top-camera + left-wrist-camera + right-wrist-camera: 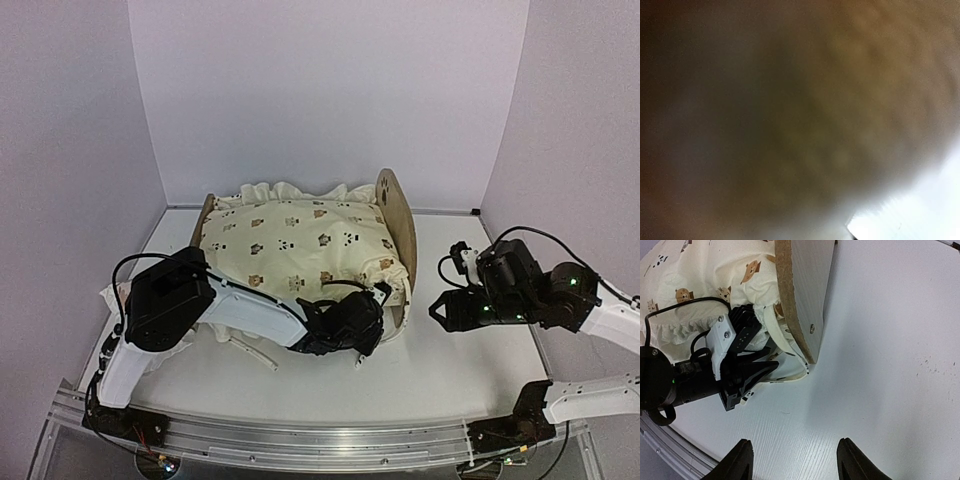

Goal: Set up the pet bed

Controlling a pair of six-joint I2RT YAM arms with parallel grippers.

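Nearest of all, the two arm bases sit on a metal rail (300,432) along the near edge of the white table (450,375). From the near left, the left arm reaches right and across to the near right corner of the pet bed (398,222). The left gripper (767,371) is there, pressed in among the ruffle and a cream tie (785,347) that curls past the headboard's edge. Its own wrist camera shows only a tan blur, and the right wrist view does not settle the matter. I cannot tell whether its jaws are clenched on the tie or fabric or merely against them.

To the right, just beside the bed but apart from it, the right gripper (438,308) hovers over bare table. Its fingers (742,460) are spread, with nothing between them.

Farther back, the pet bed lies across the middle of the table, towards the far wall. Its arched wooden headboard stands upright at the right end and the low footboard at the left. A cream animal-print cushion (290,240) lies on the frame and covers the base. Its ruffles spill over the far side and bunch at the near right corner. Some white fabric (113,297) shows by the left arm's elbow, near the bed's left end.
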